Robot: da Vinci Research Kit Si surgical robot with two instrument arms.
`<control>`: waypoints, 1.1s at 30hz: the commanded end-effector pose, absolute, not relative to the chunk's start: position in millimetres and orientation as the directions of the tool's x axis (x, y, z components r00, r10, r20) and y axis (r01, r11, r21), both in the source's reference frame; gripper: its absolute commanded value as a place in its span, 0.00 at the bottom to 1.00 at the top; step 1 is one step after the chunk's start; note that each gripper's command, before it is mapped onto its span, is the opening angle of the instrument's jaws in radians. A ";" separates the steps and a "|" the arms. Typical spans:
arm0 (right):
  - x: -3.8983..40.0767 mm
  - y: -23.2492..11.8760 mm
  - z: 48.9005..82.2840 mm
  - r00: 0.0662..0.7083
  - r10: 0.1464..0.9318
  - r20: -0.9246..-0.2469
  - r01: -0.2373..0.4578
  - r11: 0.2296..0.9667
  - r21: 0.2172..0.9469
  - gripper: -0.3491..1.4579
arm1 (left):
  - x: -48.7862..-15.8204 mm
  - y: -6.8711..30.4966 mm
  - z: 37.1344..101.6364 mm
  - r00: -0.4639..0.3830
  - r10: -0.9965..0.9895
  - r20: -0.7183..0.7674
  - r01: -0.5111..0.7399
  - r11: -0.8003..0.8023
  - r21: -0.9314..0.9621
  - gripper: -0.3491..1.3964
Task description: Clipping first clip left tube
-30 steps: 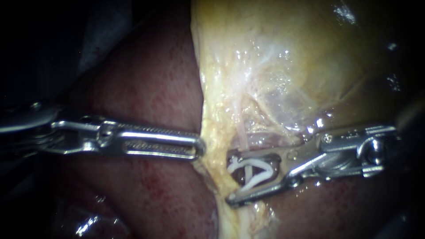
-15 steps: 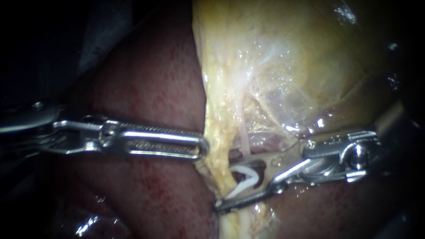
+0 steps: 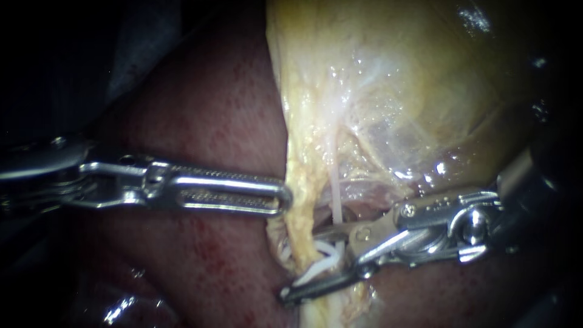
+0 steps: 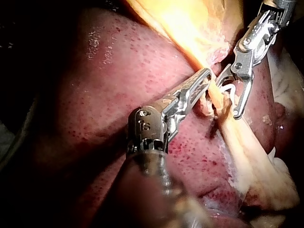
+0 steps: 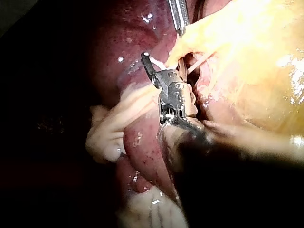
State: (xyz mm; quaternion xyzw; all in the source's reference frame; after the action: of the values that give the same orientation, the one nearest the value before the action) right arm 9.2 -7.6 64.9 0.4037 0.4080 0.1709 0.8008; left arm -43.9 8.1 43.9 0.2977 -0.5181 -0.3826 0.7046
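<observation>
- Endoscope view: the right instrument (image 3: 303, 267) comes in from the right edge. Its two jaws stand apart in a narrow V, and the lower jaw reaches to the lower centre of the frame.
- A white clip (image 3: 317, 262) sits inside that V. Both jaws touch it, so they hold the clip while spread.
- Jaws and clip straddle a strand of yellowish tissue (image 3: 300, 206) at lower centre, and the upper jaw's tip is hidden behind the strand.
- That strand is the left tube; the other tube (image 3: 336, 191) is thin and pale and stands just right of it, near the centre of the frame.
- Its long axis is close to vertical. The upper end points toward the gallbladder (image 3: 425, 91) in the upper right, and the lower end drops behind the upper jaw, close to the clip.
- The clip's legs lie on either side of the left tube.
- The left instrument (image 3: 284, 199) enters from the left edge and lies almost horizontal, with its slotted jaw seen face-on. Its tip touches the left edge of the yellowish tissue.
- Left wrist view: the left instrument's jaws lie together with the edge of that tissue pinched at their tip. The right instrument's spread jaws and the clip sit just ahead, across the strand.
- Right wrist view: the clip shows white against the right instrument's dark jaw.
- The red liver (image 3: 200, 121) fills the left and lower parts of the endoscope frame.
</observation>
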 end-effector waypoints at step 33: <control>9.0 -8.0 65.5 0.636 0.598 -0.488 0.074 0.582 0.810 0.37 | -44.0 8.4 44.3 0.169 -0.848 0.502 0.232 0.529 0.816 0.00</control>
State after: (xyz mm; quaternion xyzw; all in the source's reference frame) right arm 9.0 -8.0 65.5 0.4274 0.3932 0.1659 0.7970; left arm -44.0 8.4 44.3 0.2975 -0.5183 -0.3832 0.7043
